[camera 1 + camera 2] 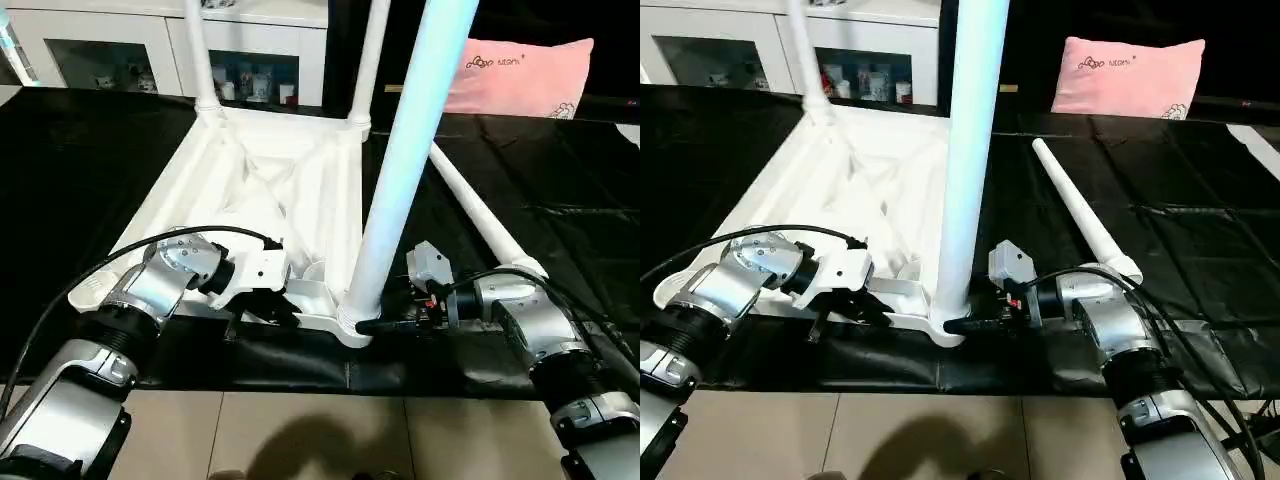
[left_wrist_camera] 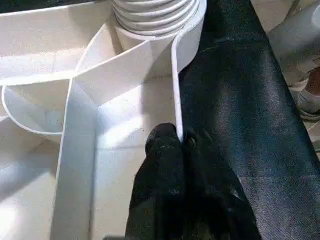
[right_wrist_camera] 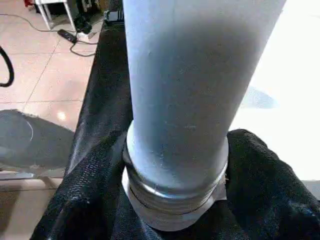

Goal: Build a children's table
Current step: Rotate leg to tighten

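Tabletop (image 1: 250, 190) of the children's table is lying upside down on the black sheet (image 1: 90, 160), ribs up, so its corner sockets are facing upward for the legs. Two legs are standing at the far corners. At the near right corner, a third leg (image 1: 405, 150) is standing in its socket, with the right gripper (image 3: 175, 165) wrapping its fingers around the base, seemingly to twist it home. A fourth leg (image 1: 1080, 210) is lying loose beside the right edge. The left gripper (image 2: 182, 142) is pinching the near rim, probably to steady it.
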Tool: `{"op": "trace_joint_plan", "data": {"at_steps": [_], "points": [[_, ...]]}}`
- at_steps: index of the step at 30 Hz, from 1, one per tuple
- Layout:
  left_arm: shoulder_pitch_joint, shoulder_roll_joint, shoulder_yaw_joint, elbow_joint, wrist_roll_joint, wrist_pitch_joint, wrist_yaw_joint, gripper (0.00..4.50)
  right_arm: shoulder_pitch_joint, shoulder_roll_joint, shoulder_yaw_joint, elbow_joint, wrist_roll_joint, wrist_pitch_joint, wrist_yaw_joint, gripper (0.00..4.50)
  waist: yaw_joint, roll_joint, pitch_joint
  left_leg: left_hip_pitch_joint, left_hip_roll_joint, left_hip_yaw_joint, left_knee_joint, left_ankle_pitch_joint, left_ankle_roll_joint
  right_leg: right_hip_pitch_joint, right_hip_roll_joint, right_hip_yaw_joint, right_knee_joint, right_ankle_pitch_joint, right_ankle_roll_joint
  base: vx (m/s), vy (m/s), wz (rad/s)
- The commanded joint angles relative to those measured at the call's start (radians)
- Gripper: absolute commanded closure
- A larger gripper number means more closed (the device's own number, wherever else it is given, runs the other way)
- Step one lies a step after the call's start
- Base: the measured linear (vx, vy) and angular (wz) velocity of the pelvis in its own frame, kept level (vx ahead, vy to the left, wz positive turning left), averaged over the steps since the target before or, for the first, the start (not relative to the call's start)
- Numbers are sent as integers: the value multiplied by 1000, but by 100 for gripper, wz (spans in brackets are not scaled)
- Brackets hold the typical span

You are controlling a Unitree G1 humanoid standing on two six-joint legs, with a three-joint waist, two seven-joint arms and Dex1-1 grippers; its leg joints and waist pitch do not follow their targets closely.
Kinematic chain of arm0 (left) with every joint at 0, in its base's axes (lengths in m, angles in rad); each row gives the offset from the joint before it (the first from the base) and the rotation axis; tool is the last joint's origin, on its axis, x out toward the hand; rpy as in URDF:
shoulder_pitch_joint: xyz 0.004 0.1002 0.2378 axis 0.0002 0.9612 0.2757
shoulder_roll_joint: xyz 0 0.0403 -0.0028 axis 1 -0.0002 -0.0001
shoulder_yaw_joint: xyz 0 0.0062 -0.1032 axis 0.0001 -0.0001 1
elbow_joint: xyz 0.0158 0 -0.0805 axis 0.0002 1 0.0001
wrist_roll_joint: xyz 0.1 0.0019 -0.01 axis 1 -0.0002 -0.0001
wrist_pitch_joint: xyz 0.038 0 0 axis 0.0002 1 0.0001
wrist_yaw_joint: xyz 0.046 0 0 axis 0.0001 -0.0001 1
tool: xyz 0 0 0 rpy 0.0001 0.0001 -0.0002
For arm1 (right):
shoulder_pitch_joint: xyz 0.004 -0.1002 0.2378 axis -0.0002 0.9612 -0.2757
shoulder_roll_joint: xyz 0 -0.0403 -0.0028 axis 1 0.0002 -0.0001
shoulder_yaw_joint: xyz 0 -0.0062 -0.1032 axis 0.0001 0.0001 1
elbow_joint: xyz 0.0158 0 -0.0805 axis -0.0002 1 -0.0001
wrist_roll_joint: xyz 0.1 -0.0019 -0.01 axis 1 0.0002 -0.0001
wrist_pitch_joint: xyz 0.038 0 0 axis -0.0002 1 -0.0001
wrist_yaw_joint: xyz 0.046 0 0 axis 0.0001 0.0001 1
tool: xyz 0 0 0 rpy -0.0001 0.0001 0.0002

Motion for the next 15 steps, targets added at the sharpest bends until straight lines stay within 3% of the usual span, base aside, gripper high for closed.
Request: {"op": "trace_joint_plan", "data": {"at_steps": [1,4,7,8,9,11,14,15], "points": [[26,-20,-38,-19,18,41,-12,450,26,9,3,-31,26,36,7,178,-1,21,-73,-14,-27,37,-59,-183,46,84,-39,33,-63,-181,-229,0,0,0],[25,-52,-4,-18,-3,118,51,450,51,38,-21,-61,52,101,-54,179,-1,21,-72,-15,-30,38,-59,-181,45,85,-36,32,-65,-194,-223,0,0,0],[7,-120,52,3,-21,228,192,450,70,99,-42,-62,38,175,-202,180,-3,21,-69,-14,-35,37,-59,-207,40,82,-37,29,-76,-305,-187,0,0,0],[3,-132,61,7,-23,245,216,450,71,109,-42,-58,31,181,-226,182,-8,20,-68,-16,-38,37,-59,-216,30,81,-37,27,-84,-370,-159,-57,-9,-2],[-10,-180,92,11,-31,322,309,450,65,168,-55,-21,8,203,-347,183,-15,21,-63,-11,-44,37,-57,-238,21,72,-36,20,-100,-482,-114,0,0,0],[-22,-227,117,11,-33,388,401,450,44,239,-80,30,2,224,-479,184,-29,16,-62,-20,-51,32,-56,-249,14,75,-39,9,-111,-591,-57,-27,-2,-3],[-33,-275,136,5,-24,440,491,450,-1,318,-117,99,17,247,-610,185,-53,15,-60,-22,-60,28,-47,-278,24,68,-36,-10,-133,-680,-2,-69,9,-17],[-39,-291,143,5,-21,459,521,450,-18,343,-126,119,20,257,-649,185,-59,17,-61,-12,-63,29,-42,-296,37,59,-35,-21,-146,-701,10,-54,10,-11]]}}
